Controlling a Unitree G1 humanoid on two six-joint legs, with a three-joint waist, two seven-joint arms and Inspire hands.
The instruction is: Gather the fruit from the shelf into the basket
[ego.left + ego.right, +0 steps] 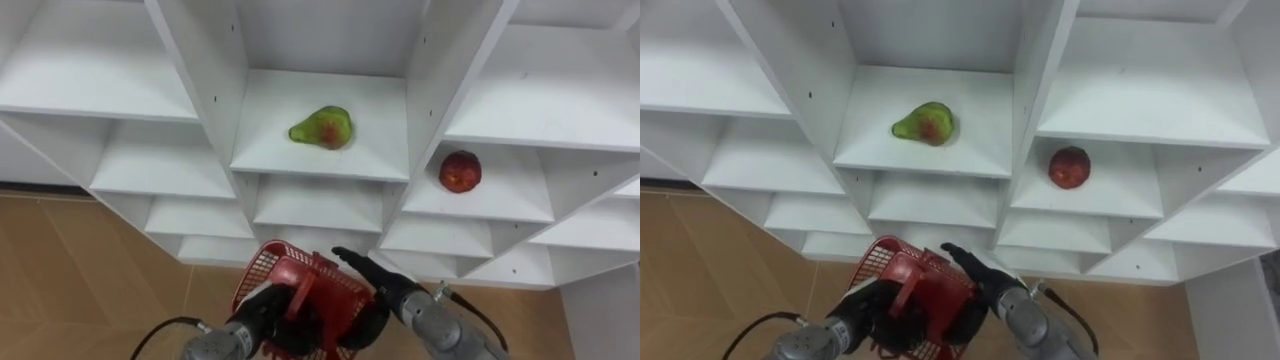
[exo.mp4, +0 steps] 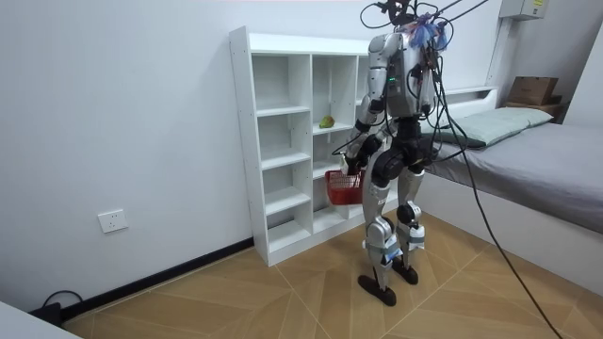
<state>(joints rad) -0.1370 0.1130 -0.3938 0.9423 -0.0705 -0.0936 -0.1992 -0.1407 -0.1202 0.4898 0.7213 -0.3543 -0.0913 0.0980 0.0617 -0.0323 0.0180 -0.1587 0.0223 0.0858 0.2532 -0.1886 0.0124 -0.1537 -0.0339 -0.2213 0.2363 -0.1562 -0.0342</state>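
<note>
Two fruits sit in the white closet point(image 1: 425, 60), each in its own compartment. A green pear point(image 1: 322, 127) with a red blush lies on its side about mid-board on the middle column's shelf. A round red fruit point(image 1: 460, 172) sits in the right column, one board lower, nearer that board's left edge than its right.

One container: a red mesh basket point(image 1: 268, 262), held low in front of the closet, below both fruits and apart from them. Its inside is largely hidden by its own handle and the hands, so you cannot tell what it holds.

Left hand point(image 1: 262, 310): dark fingers curled round the basket's handle, gripping it. Right hand point(image 1: 385, 285): fingers stretched out straight along the basket's right rim, not closed round anything.

Room view: you see the robot standing upright facing the closet, basket at hip height between it and the shelves, with a bed point(image 2: 556, 160) behind it on the room view's right. Print on the cardboard box point(image 2: 532, 89) beyond the bed is too small to read.
</note>
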